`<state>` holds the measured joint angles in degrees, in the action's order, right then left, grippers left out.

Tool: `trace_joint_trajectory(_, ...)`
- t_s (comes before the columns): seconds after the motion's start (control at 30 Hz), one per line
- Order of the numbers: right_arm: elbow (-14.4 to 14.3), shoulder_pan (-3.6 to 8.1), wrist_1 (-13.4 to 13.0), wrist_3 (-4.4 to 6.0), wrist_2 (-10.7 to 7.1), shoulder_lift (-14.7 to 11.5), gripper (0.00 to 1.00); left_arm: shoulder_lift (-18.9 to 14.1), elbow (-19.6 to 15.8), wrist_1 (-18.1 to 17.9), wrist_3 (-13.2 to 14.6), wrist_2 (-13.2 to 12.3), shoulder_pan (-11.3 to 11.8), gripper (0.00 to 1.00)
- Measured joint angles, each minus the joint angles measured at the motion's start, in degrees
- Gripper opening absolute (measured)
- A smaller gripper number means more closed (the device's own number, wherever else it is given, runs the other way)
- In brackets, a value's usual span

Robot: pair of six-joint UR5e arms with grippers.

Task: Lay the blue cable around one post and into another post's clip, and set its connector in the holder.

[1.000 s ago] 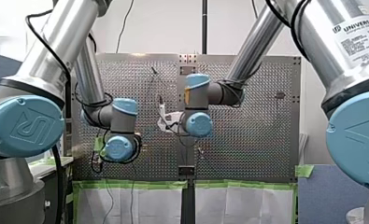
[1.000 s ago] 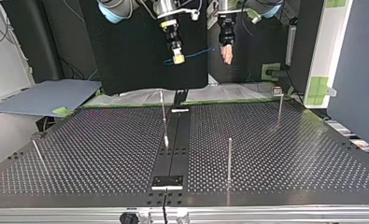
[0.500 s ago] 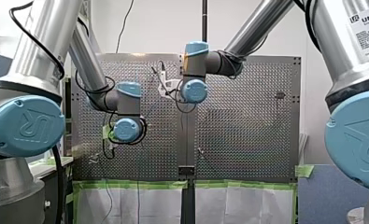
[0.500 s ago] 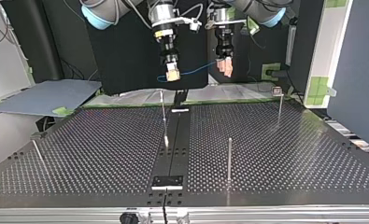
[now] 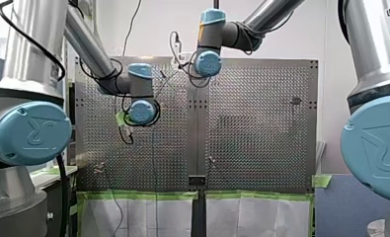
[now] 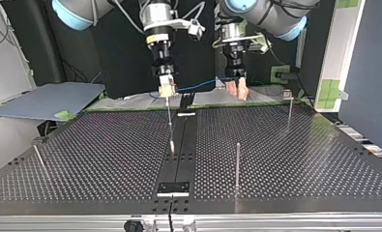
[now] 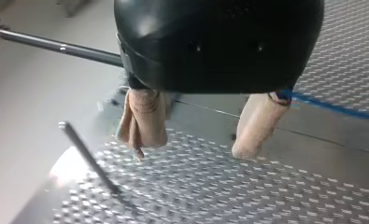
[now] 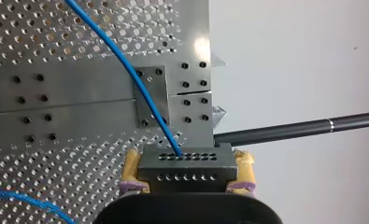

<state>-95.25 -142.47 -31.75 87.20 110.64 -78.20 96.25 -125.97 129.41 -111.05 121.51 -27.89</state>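
Observation:
My right gripper (image 8: 187,173) is shut on a dark grey connector block (image 8: 187,161), its yellow pads (image 8: 131,170) pressing both sides. The blue cable (image 8: 126,63) leaves the block over the perforated table. In the top view this gripper (image 6: 166,91) hangs over the table's far edge, above a thin post (image 6: 169,121). The blue cable (image 6: 198,85) runs from it across to my left gripper (image 6: 237,90). My left gripper (image 7: 191,149) is open, beige pads (image 7: 142,119) apart with nothing between them. The cable (image 7: 331,105) reaches one finger's outer side. The holder (image 6: 174,187) sits at the near edge.
More posts stand on the table: one right of the centre strip (image 6: 237,164), one with a clip head at the far right (image 6: 289,108), a leaning one at the left (image 6: 39,159). A small plate (image 6: 186,114) lies at the far edge. A dark rod (image 8: 303,128) passes beyond the table edge.
In the top view both grippers have come down toward the table's far edge. The right one carried the connector down and slightly left; the cable between them followed.

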Motion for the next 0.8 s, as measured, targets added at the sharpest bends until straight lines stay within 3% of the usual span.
trace_joint_trajectory(0.33, 3.3, 0.82, 6.0, -0.52, -0.30, -0.2, 0.00, -5.8, 5.8, 5.8, -3.0, -4.5, 5.1, 1.00)
trace_joint_trajectory(0.57, 7.1, 0.98, 10.3, -1.74, -0.48, -0.2, 0.00, -9.5, 9.5, 9.5, -6.3, -8.2, 8.8, 1.00)
trace_joint_trajectory(0.8, 11.3, 1.04, 14.5, -2.17, -1.04, -0.1, 0.00, -13.3, 13.3, 13.3, -8.0, -12.0, 12.6, 1.00)
